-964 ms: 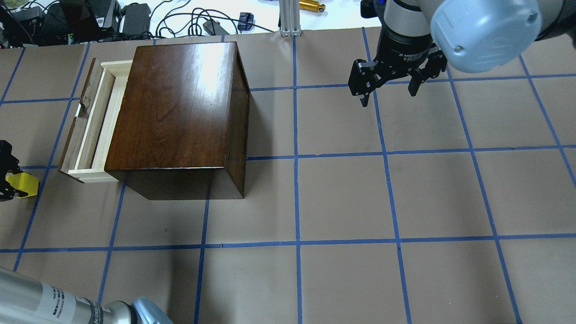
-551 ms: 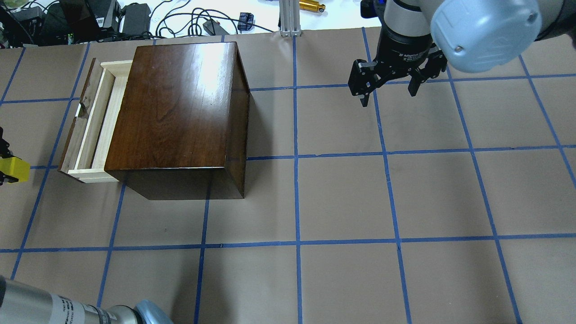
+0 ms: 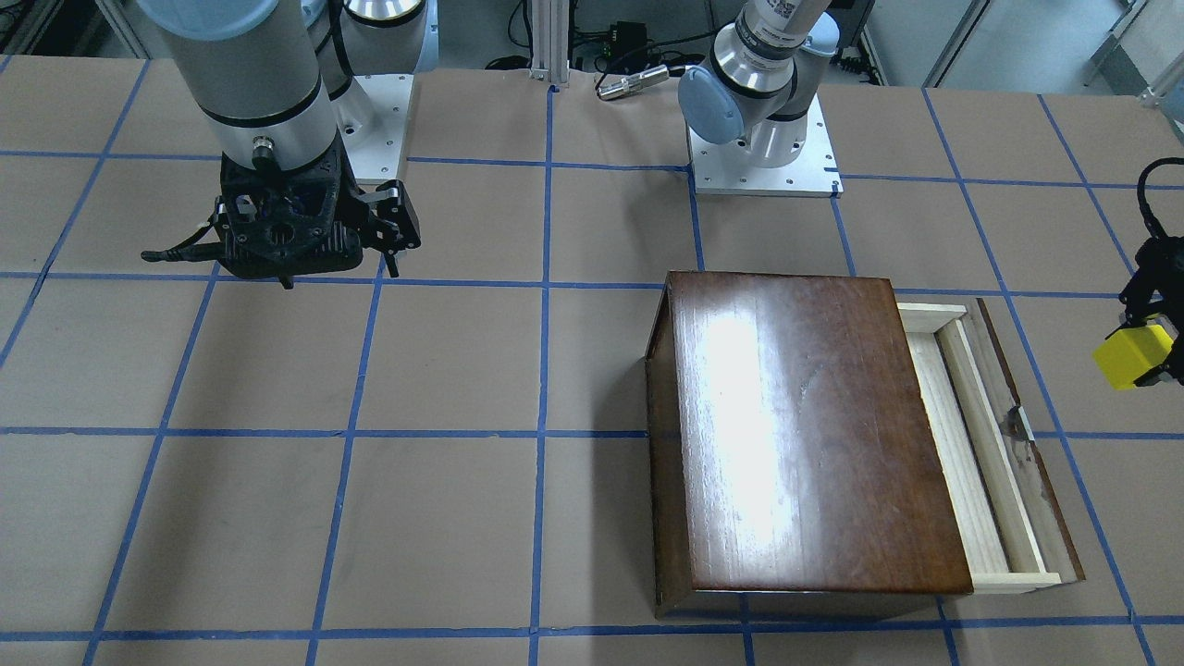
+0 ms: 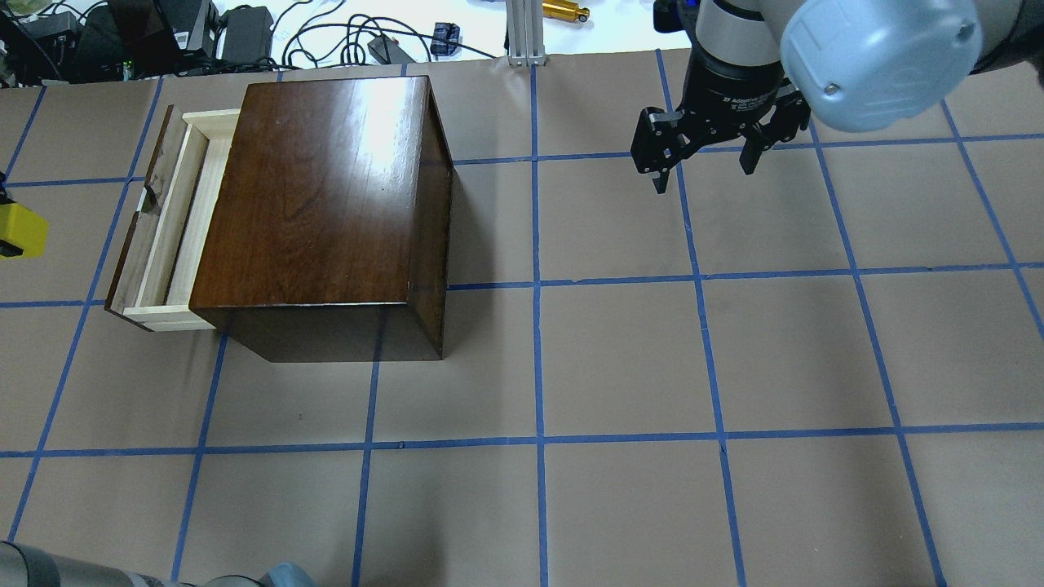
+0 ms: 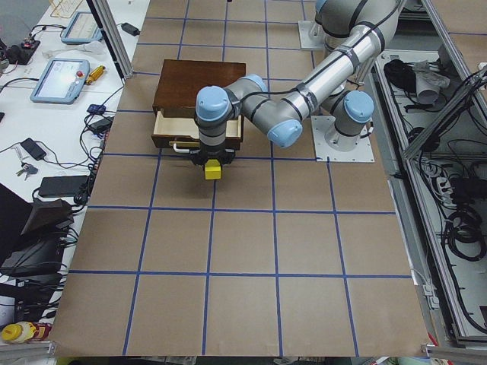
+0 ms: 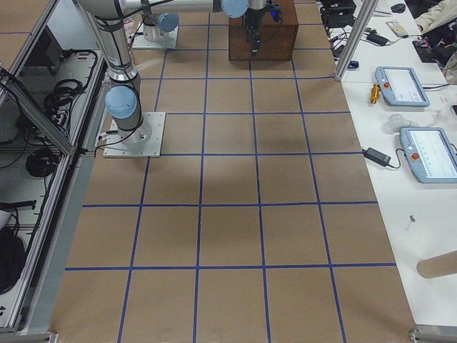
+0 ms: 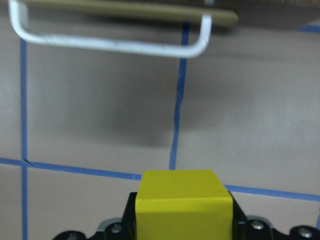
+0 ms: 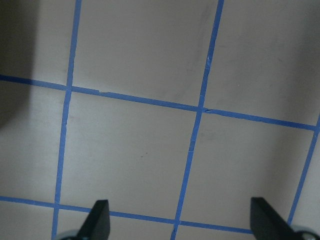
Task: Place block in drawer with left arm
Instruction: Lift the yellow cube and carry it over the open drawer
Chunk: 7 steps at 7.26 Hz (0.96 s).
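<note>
Block (image 3: 1130,356) at right edge of front-facing view, clamped in left gripper (image 3: 1152,344), right of open drawer (image 3: 962,462); right gripper (image 8: 180,222) released, empty.

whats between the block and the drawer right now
Only bare paper crossed by one blue tape line lies between the block and the drawer. The front-facing view shows it best, and the overhead agrees.
</note>
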Available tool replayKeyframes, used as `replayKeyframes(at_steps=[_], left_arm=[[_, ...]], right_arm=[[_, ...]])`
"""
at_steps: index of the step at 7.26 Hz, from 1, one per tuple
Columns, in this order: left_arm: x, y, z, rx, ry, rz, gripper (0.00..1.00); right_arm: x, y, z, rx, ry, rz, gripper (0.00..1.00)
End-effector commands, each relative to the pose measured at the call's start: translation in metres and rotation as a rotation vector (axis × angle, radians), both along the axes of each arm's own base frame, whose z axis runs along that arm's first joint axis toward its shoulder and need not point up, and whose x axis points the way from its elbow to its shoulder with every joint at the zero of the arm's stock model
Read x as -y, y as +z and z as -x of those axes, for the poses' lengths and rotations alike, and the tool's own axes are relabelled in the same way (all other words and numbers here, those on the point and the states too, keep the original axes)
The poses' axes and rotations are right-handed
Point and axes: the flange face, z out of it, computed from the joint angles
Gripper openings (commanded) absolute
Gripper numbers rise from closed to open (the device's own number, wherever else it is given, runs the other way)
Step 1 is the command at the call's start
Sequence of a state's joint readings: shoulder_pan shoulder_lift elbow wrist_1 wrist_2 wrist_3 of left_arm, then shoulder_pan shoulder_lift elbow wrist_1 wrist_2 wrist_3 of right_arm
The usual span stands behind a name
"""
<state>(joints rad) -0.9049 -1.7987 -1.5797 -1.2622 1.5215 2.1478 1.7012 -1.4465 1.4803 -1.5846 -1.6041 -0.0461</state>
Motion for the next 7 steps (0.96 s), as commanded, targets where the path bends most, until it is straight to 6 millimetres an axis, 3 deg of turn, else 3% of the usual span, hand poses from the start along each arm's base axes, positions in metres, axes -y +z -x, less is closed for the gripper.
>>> replayKeyframes(at_steps=[1,4,7], left_arm=[[0.023,0.026,0.066,0.014,-0.020,0.035,0.23],[0.056,0.011,0.144,-0.012,-0.046,0.012,0.22],[0.067,-0.038,0.160,-0.054,-0.078,-0.069,0.19]], right_arm=[[0.000,0.000,0.000,0.000,0.000,0.000,1.00],[0.000,0.000,0.000,0.000,0.001,0.000,1.00],[0.000,0.000,0.000,0.000,0.000,0.000,1.00]])
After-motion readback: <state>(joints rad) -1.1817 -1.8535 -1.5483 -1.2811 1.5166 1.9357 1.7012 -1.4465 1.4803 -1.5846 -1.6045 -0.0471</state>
